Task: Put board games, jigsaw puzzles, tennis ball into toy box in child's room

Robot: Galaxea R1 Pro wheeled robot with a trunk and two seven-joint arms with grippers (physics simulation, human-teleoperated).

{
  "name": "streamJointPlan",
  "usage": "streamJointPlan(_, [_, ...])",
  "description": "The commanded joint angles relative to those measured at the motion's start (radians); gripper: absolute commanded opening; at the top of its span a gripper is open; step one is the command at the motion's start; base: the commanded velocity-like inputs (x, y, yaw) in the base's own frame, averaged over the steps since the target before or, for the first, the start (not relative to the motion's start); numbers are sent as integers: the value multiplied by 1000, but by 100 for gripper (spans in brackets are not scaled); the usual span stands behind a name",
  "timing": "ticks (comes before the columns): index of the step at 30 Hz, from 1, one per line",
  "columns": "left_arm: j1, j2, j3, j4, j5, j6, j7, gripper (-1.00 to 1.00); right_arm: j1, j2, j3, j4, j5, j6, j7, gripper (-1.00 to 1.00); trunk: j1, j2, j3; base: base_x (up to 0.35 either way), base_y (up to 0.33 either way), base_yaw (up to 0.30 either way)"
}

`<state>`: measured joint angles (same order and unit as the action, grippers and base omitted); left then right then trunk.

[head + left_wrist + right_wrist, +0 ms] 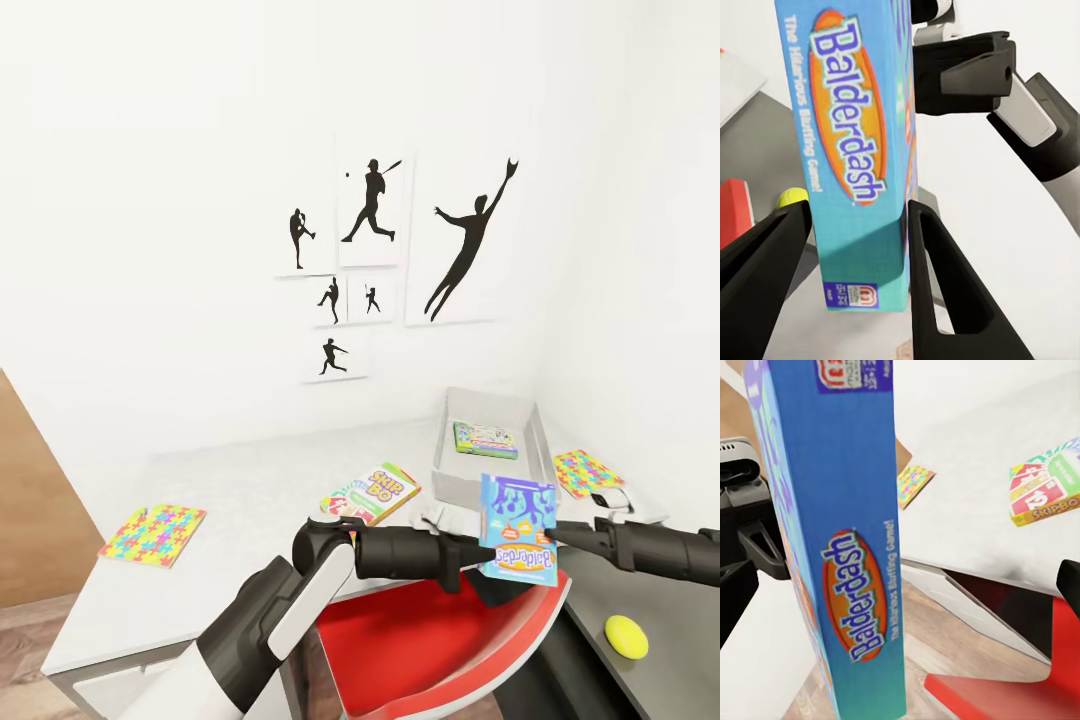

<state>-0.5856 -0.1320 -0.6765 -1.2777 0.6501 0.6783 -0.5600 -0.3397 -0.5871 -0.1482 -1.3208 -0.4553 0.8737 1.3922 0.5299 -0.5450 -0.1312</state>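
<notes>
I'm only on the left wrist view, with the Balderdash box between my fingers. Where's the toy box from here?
Observer: The toy box sits on the table beyond the Balderdash box, toward the right corner by the wall.
Operator: Anything inside it?
Observer: One board game lies flat in it.
Operator: What's on the table outside it?
Observer: The Skip-Bo box near the middle, a jigsaw puzzle at the far left, and a second puzzle just right of the toy box.
</notes>
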Motion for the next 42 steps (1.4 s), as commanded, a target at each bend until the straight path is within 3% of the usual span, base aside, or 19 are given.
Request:
streamJointPlan(1, [-1,0,0,0,5,6,0,-100,-1,0,1,0,-3,8,1,100,0,-2,-2,0,0,0])
streamJointPlan(35, [-9,-19,-3,0,8,7,2,-100,0,3,9,-4,-3,8,1,100,0,-2,-2,0,0,0])
streamJointPlan(36, [-9,-20,-3,0,8,6,2,-100,0,3,9,-4,-3,8,1,-100,0,-2,-2,0,0,0])
streamJointPlan(42, [-10,-21,-3,0,8,6,2,-100,0,3,9,-7,-2,8,1,-100,0,-2,-2,0,0,0])
